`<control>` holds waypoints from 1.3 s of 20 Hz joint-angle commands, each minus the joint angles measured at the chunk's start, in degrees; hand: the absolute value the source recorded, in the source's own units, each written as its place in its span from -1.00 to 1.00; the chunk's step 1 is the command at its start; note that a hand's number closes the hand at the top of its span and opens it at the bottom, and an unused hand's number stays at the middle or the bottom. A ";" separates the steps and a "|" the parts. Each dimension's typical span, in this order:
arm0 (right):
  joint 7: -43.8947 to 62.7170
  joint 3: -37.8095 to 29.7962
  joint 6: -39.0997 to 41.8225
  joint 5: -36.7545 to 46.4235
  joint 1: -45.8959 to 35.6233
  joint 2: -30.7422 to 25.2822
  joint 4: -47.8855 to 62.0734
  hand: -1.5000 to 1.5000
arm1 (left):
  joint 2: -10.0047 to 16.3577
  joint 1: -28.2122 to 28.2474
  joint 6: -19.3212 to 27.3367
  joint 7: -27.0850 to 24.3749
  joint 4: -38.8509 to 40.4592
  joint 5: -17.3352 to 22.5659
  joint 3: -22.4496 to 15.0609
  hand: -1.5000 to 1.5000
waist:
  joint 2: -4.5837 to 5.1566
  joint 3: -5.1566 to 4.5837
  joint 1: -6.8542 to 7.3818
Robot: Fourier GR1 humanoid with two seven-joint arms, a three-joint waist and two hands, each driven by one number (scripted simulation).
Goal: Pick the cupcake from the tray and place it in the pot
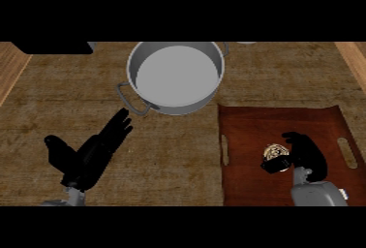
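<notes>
**Op:** Head view. Where's the cupcake?

**Spotter:** The cupcake (273, 152) is mid-tray (243, 126), right side of the counter (172, 145), toward the near edge. Your R hand (309, 155) is curled round it from the right, fingers over the far side, thumb at the near side. I'd call that grasping. Can't tell if it's off the tray.

**Op:** L hand?

**Spotter:** The L hand (89, 157) is near left, fingers straight, released, holding nothing. It's resting.

**Op:** Which step, then?

**Spotter:** Pick, at the grasp, imo. Next you need to lift straight up off the tray, then carry far and left to the pot (175, 75), which stands upright just beside the tray's far-left corner. Get above the rim before you let go.
</notes>
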 commanded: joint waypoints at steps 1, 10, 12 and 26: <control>-4.55 -0.14 -1.86 -0.49 -1.43 2.22 5.06 1.00 | -0.49 3.84 -1.96 -3.76 0.80 -1.62 -0.03 0.00 | 0.06 0.04 0.15; -3.40 1.78 -0.59 5.47 -1.05 3.13 1.24 1.00 | -2.93 -3.29 -1.30 3.44 1.11 -2.44 3.10 0.00 | 0.02 0.04 -0.10; -0.54 4.29 1.11 7.02 2.58 3.82 -5.22 1.00 | -2.36 0.58 -3.19 1.13 0.30 -2.43 3.09 0.00 | -0.04 0.03 -0.15; 24.04 30.07 -15.54 18.32 -7.84 9.15 2.60 1.00 | -3.16 -3.87 -2.43 1.49 3.55 -2.95 3.26 0.00 | -0.29 -0.19 0.62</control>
